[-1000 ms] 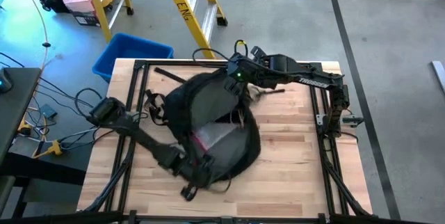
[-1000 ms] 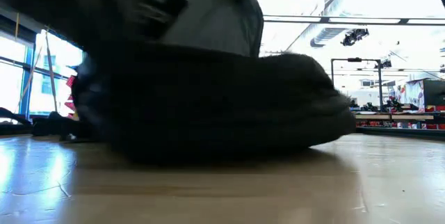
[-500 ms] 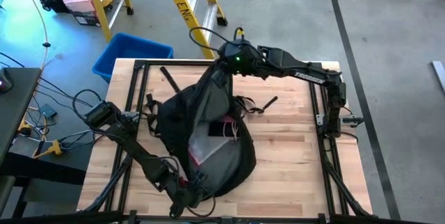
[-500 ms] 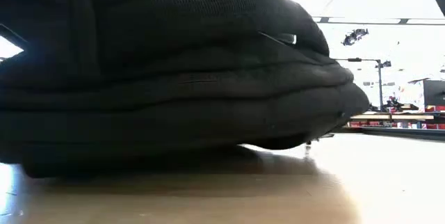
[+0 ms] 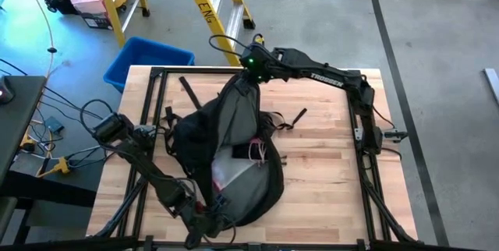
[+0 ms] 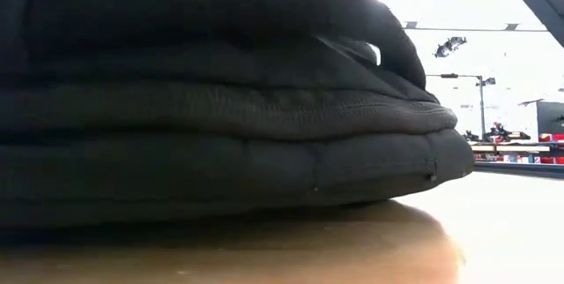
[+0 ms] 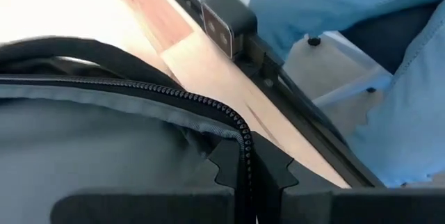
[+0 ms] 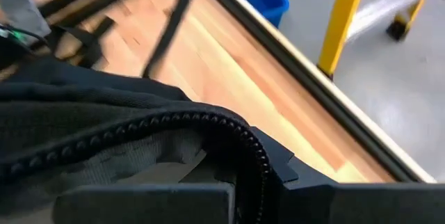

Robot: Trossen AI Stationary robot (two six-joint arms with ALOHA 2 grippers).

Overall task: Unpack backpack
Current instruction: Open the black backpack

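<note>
The black backpack (image 5: 234, 150) lies on the wooden table (image 5: 335, 181), stretched from the far edge toward the near edge. Its main opening gapes and shows grey lining. Inside I see a clear pink-edged pouch (image 5: 226, 173) and a small pink and white item (image 5: 256, 151). My right gripper (image 5: 251, 70) is shut on the opening's far end. My left gripper (image 5: 209, 208) is shut on its near end. In the low view the backpack (image 6: 220, 116) fills the left and middle of the picture, its padded side resting on the table. My left gripper pinches the zipper edge (image 7: 243, 137) of the opening between its two fingers, at the backpack's near end. The fingers slant downward. The zipper runs drawn out away from them, with grey lining beside it. My right gripper pinches the zipper edge (image 8: 245, 137) of the opening between its two fingers, at the backpack's far end. It comes slanting down from the far right. That end is lifted above the table, and the fabric slopes down from it toward the near side.
Loose black straps lie on the table at the far left (image 5: 187, 89) and to the backpack's right (image 5: 295, 118). A blue bin (image 5: 144, 56) and a yellow ladder (image 5: 214, 5) stand beyond the far edge. Bare wood lies to the right (image 5: 335, 150). Light blue cloth (image 7: 361, 15) shows past the table frame.
My right gripper has moved toward the far left and sunk a little, carrying the backpack's far end. My left gripper has pulled the near end toward the near left corner. The backpack has been drawn out longer, its opening has spread wider, and its body has slid toward the near edge.
</note>
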